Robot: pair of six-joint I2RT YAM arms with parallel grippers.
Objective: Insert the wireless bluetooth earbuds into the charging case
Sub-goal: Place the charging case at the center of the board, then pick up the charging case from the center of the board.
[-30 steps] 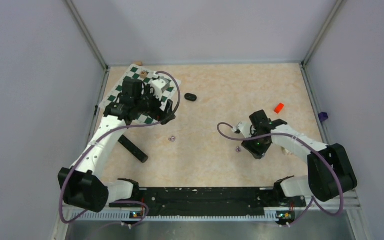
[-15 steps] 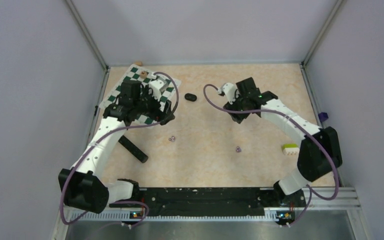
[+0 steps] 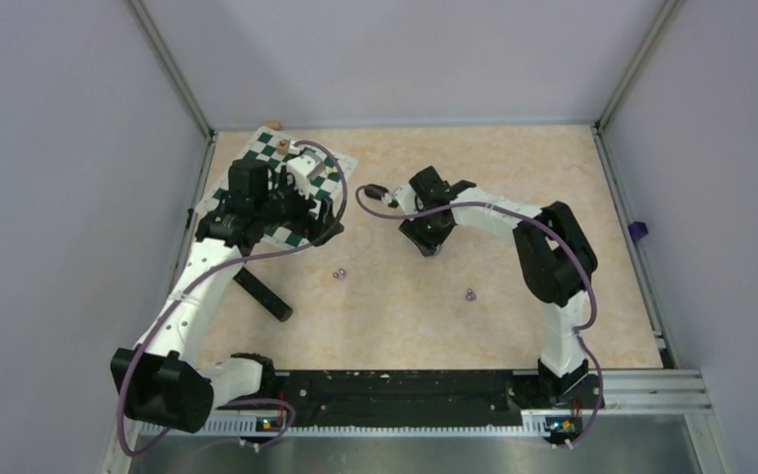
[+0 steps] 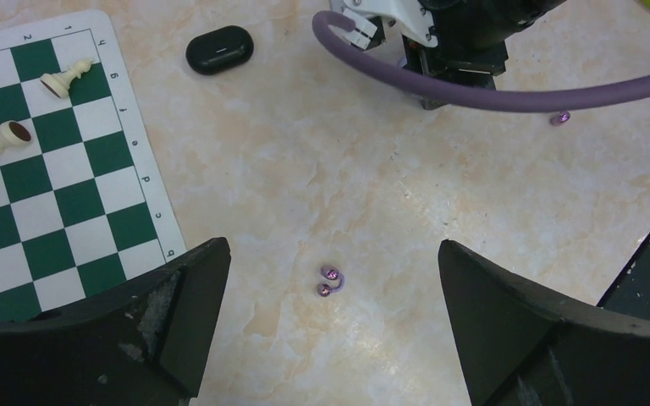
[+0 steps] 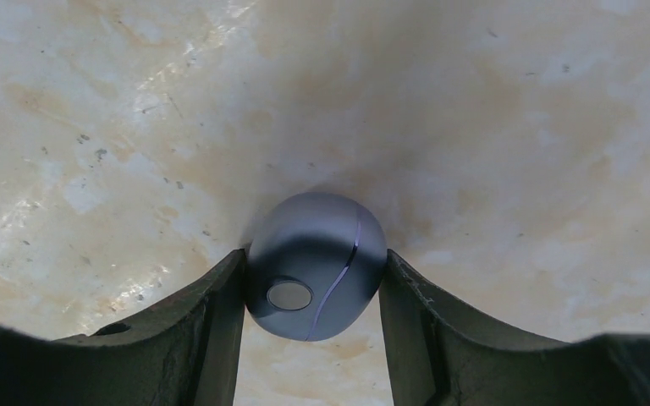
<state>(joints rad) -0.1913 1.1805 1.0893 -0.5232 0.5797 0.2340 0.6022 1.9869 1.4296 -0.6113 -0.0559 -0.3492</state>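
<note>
R gripper (image 5: 313, 283) is half shut, pinching a round purple case (image 5: 317, 245) on the table (image 5: 474, 127). L gripper (image 4: 330, 249) is wide, holds nothing. Two purple buds (image 3: 338, 273) lie abt 8 and 5 o'clock from R gripper.

We are looking at a beige marbled tabletop (image 4: 372, 194) that is showing a smooth, faintly shiny face with tiny dark specks. The rounded dusky-purple charging case (image 5: 316, 264) is gleaming softly like satin plastic, with a thin bright seam and a small shiny metal-looking disc. The black fingers (image 5: 212, 330) of the right claw (image 5: 311, 254) gripping it are looking matt and scuffed, and we are seeing the same grey scratches on the left claw (image 4: 332, 245). The black oval case (image 4: 220, 49) is shining as glossy plastic. The pale purple earbuds (image 4: 330, 282) are glinting, glossy too. The green-and-white chessboard mat (image 4: 51, 194) is lying flat and matt, like thin printed sheet; the cream chess pieces (image 4: 66, 79) are looking smooth. The purple cable (image 4: 491, 93) is looking rubbery.
</note>
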